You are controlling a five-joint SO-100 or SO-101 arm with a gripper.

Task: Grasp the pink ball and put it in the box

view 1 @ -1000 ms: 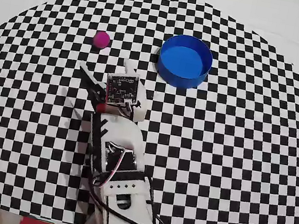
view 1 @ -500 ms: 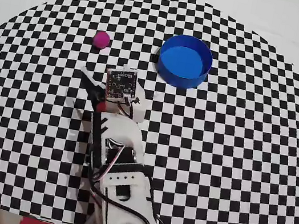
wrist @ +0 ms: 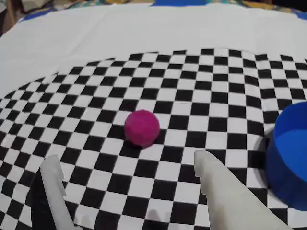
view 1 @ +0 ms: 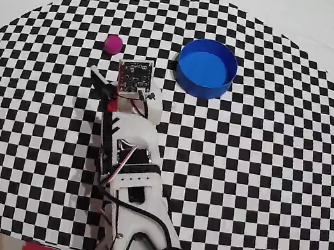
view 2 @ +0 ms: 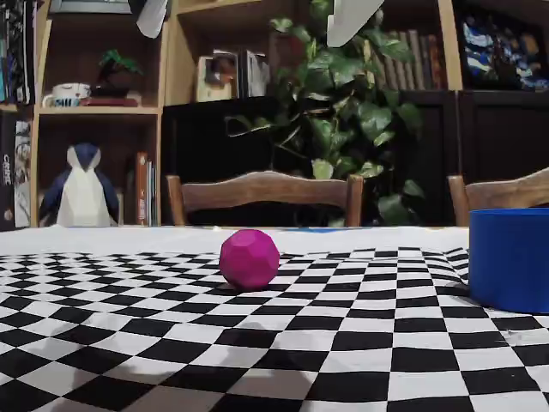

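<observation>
Pink ball (wrist: 142, 127) resting on the checkered cloth (view 1: 261, 180) of the counter, free of any contact, just ahead of the hand (wrist: 129, 172) and lying roughly on the line between its two white fingertips in the wrist view. Hand spread wide, holding nothing: one fingertip (wrist: 52, 175) low at the left, the other (wrist: 208, 165) at the right, both short of the ball with checkered squares visible in between. In the overhead view, ball (view 1: 113, 43) up and to the left of the hand's camera board (view 1: 135, 75), close but apart; box (view 1: 207, 67) to the right of both, well apart from the ball, its blue bottom bare. In the fixed view, ball (view 2: 249, 258) sitting on the cloth with the fingertips hanging high above it near the top edge, raised clear of the counter; box (view 2: 509, 257) at the far right edge.
</observation>
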